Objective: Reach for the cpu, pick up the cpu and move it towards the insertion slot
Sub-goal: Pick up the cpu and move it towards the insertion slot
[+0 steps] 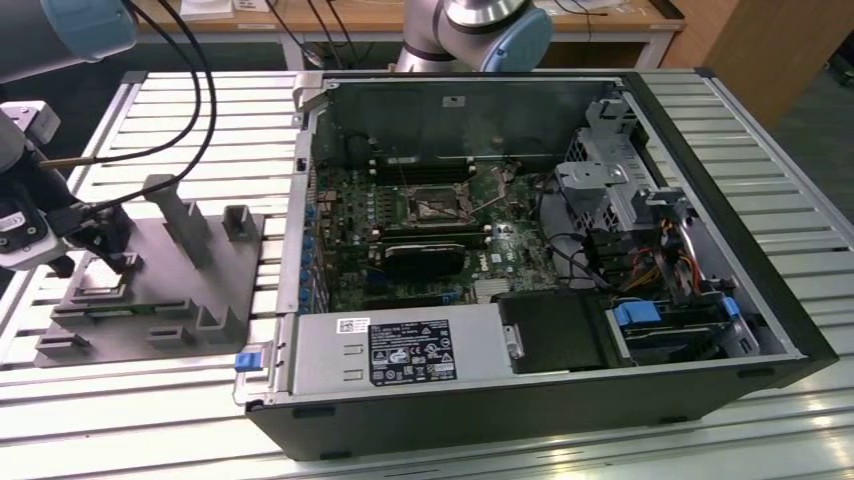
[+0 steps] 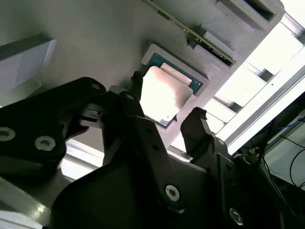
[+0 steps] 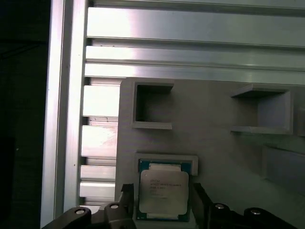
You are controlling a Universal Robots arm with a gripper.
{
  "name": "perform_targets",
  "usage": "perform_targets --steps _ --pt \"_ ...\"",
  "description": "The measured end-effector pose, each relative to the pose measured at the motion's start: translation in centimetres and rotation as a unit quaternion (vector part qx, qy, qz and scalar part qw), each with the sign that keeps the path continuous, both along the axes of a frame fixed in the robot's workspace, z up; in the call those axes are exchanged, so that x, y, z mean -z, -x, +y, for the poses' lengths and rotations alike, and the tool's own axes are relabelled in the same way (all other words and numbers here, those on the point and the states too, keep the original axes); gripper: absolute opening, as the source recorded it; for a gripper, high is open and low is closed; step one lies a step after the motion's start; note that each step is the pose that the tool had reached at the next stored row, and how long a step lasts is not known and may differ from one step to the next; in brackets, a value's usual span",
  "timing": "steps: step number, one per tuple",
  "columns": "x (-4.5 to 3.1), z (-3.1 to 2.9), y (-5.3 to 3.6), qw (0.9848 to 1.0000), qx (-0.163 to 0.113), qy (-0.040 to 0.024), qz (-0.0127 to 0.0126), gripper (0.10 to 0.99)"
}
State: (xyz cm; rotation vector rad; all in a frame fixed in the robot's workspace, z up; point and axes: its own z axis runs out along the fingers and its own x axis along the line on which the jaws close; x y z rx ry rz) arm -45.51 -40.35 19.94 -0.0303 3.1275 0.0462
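In the exterior view I have the gripper (image 1: 104, 250) low over the grey fixture (image 1: 180, 290), at its end toward the exterior view's left. The insertion slot (image 1: 434, 205) sits inside the open computer case (image 1: 534, 415), well apart from the fixture, toward the exterior view's right.

In the second wrist view the cpu (image 2: 164, 93) lies flat, metal lid up, in a shallow square pocket of the fixture. The jaws are spread, with fingers (image 2: 200, 129) on either side of it and a thin gap at one.

In the first wrist view the cpu (image 3: 163, 193) sits square in that pocket near the fixture's edge, its slightly longer sides running alongside the fingers.
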Motion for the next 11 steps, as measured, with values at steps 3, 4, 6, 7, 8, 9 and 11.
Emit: perform_targets --steps 3,4,6,7,8,9,11 --pt "0.01 0.00 0.00 1.0000 0.000 0.0000 0.0000 0.643" --pt "0.02 0.00 0.01 1.0000 0.000 0.0000 0.0000 0.706" --pt "0.26 0.00 0.01 1.0000 0.000 0.0000 -0.0001 0.706" --pt "0.42 0.00 0.00 1.0000 -0.001 0.0000 0.0000 0.706" --pt "0.61 0.00 0.00 1.0000 -0.002 0.0000 0.0000 0.706" --pt "0.78 0.00 0.00 1.0000 -0.003 0.0000 0.0001 0.706" --pt "1.14 0.00 0.00 1.0000 -0.004 0.0000 0.0003 0.706"
